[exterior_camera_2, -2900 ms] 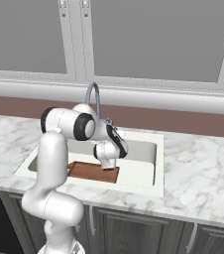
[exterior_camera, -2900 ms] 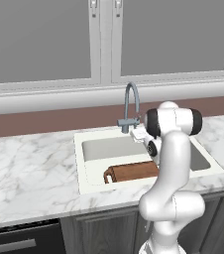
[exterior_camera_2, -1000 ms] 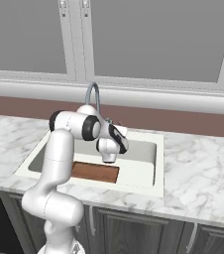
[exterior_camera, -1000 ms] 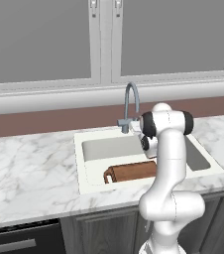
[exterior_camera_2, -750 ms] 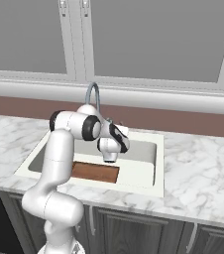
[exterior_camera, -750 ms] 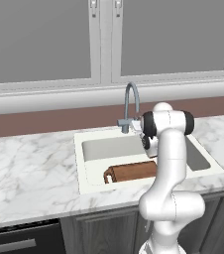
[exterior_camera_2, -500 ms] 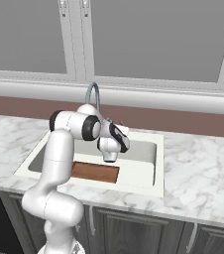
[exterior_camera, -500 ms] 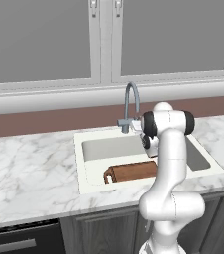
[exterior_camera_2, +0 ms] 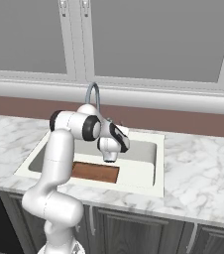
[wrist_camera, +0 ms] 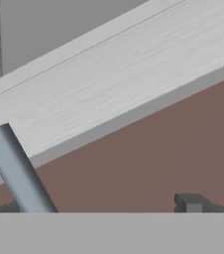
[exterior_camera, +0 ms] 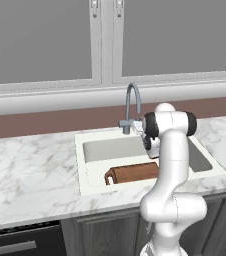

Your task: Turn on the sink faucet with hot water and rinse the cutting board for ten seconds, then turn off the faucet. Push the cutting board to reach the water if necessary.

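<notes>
The sink faucet (exterior_camera: 133,102) (exterior_camera_2: 92,94) stands behind the cream sink (exterior_camera: 82,165) (exterior_camera_2: 156,171), and its grey stem (wrist_camera: 16,171) crosses the left of the hand view. My gripper (exterior_camera: 141,131) (wrist_camera: 96,207) is just right of the faucet's base, near the side lever (exterior_camera: 124,123), pointing at the back wall. It looks open, with one dark fingertip (wrist_camera: 188,202) far to the right and nothing held. The reddish-brown cutting board (exterior_camera: 133,172) (exterior_camera_2: 95,172) lies flat at the basin's front. No water runs from the spout.
White marble counter (exterior_camera: 30,170) (exterior_camera_2: 203,168) runs on both sides of the sink. A brown backsplash strip (wrist_camera: 148,154) and a pale window sill (wrist_camera: 109,84) rise right behind the faucet. My own arm (exterior_camera: 172,165) stands over the basin's right half.
Since 2.9 s ago my hand has shifted only a little near the faucet's base. Over the last second it has barely moved. The board lies where it was.
</notes>
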You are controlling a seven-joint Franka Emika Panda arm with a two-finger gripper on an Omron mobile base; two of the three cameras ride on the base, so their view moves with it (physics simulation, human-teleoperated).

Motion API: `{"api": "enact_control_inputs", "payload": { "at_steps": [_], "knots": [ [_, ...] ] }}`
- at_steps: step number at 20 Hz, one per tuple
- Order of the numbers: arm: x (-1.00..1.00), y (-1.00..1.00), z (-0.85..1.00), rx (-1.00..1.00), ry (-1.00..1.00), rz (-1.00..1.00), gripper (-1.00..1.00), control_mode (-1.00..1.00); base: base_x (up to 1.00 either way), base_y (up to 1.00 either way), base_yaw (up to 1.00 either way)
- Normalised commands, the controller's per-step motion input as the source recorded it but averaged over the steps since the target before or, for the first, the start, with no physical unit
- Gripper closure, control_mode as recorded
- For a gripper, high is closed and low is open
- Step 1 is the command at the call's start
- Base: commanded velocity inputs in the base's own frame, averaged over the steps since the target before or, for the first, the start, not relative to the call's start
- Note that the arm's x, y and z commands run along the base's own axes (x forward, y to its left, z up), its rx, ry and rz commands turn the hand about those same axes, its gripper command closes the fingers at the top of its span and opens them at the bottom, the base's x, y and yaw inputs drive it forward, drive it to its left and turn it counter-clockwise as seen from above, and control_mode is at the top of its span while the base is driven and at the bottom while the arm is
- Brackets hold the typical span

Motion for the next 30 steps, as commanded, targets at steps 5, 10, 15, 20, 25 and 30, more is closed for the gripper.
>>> {"api": "enact_control_inputs", "payload": {
  "at_steps": [5, 10, 15, 20, 25, 30],
  "knots": [
    [-0.03, -0.66, -0.11, 0.30, 0.01, -0.12, -1.00, -1.00, 0.00, 0.00, 0.00],
    [-0.06, -0.78, 0.00, 0.28, 0.01, -0.13, -1.00, -1.00, 0.00, 0.00, 0.00],
    [-0.11, -0.81, 0.00, 0.23, 0.00, -0.15, -1.00, -1.00, 0.00, 0.00, 0.00],
    [-0.18, -0.76, 0.00, 0.22, 0.00, -0.15, -1.00, -1.00, 0.00, 0.00, 0.00],
    [-0.34, -0.68, -0.04, 0.18, 0.00, -0.15, -1.00, -1.00, 0.00, 0.00, 0.00],
    [-0.47, -0.63, -0.06, 0.15, 0.00, -0.15, -1.00, -1.00, 0.00, 0.00, 0.00]
  ]
}}
